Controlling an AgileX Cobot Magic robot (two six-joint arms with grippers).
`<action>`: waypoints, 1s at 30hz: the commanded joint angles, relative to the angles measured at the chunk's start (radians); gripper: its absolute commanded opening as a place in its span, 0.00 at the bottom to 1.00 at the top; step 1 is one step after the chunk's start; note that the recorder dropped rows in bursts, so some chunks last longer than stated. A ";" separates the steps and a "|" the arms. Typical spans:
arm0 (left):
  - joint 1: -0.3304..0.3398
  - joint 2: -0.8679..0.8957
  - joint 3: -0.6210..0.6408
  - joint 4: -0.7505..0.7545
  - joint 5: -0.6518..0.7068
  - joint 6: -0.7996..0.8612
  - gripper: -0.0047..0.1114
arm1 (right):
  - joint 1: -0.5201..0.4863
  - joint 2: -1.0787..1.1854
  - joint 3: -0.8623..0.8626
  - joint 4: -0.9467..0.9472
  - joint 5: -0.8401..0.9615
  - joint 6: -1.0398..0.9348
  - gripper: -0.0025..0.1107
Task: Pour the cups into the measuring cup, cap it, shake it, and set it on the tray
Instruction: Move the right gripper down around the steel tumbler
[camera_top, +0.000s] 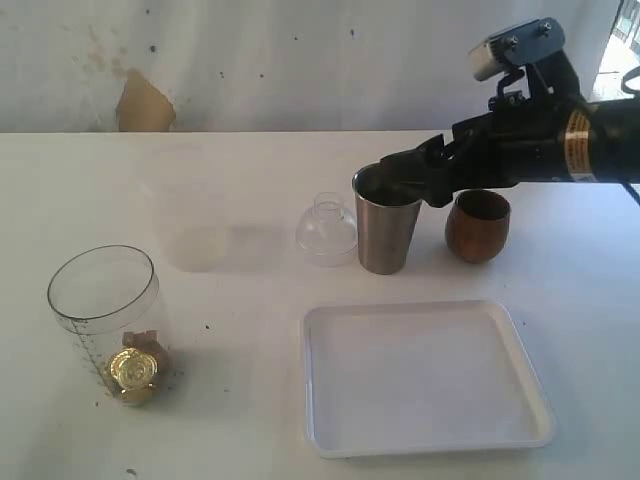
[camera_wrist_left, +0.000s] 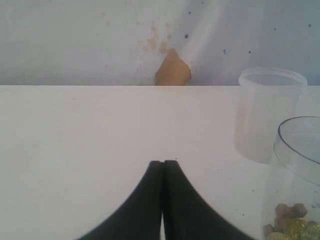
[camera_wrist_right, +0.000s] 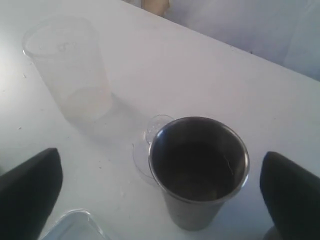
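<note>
The steel tumbler (camera_top: 388, 228) (camera_wrist_right: 199, 170) stands upright behind the tray (camera_top: 425, 445), with the brown wooden cup (camera_top: 478, 226) just to its right. My right gripper (camera_top: 405, 172) (camera_wrist_right: 160, 165) hangs open over the tumbler's rim, one finger on each side and neither touching it. The tumbler's inside looks dark. The clear measuring cup (camera_top: 100, 310) (camera_wrist_left: 297, 170) stands at the front left with gold coins and brown bits at its bottom. My left gripper (camera_wrist_left: 163, 163) is shut on nothing above bare table beside it.
A clear dome lid (camera_top: 327, 230) (camera_wrist_right: 150, 137) lies against the tumbler's left side. A faint translucent plastic cup (camera_top: 188, 215) (camera_wrist_left: 268, 112) (camera_wrist_right: 70, 70) stands further left. A tray corner (camera_wrist_right: 75, 224) shows near the right gripper. A white wall runs behind the table.
</note>
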 joint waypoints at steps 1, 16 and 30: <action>-0.001 -0.004 0.004 0.001 -0.002 -0.002 0.04 | 0.001 0.000 0.006 0.008 -0.033 0.040 0.95; -0.001 -0.004 0.004 0.001 -0.002 -0.002 0.04 | 0.001 0.122 0.050 0.019 0.007 -0.062 0.95; -0.001 -0.004 0.004 0.001 -0.002 -0.002 0.04 | 0.001 0.250 0.050 0.100 -0.023 -0.171 0.95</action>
